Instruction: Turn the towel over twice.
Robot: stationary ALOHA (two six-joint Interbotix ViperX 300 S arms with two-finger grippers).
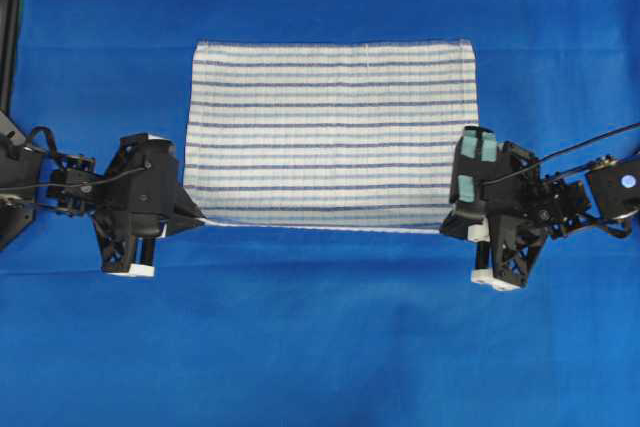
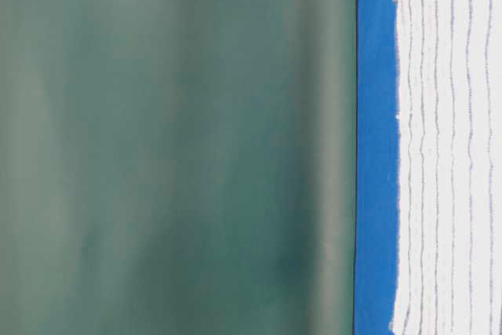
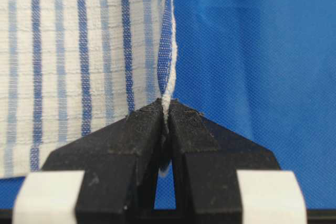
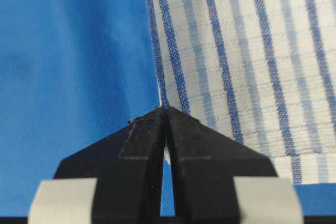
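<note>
The towel (image 1: 330, 132), white with thin blue stripes, lies spread flat on the blue cloth in the middle of the overhead view. My left gripper (image 1: 200, 219) is shut on its near left corner. The left wrist view shows the towel (image 3: 79, 56) with its white hem pinched between the black tips of the left gripper (image 3: 166, 106). My right gripper (image 1: 448, 227) is shut on the near right corner. In the right wrist view the striped edge of the towel (image 4: 247, 61) runs into the closed tips of the right gripper (image 4: 166, 109). The table-level view shows the towel (image 2: 447, 154) lying flat.
A plain blue cloth (image 1: 320, 347) covers the table all around the towel. A dark frame (image 1: 8, 27) stands at the far left edge. Both arms reach in from the sides near the towel's front edge.
</note>
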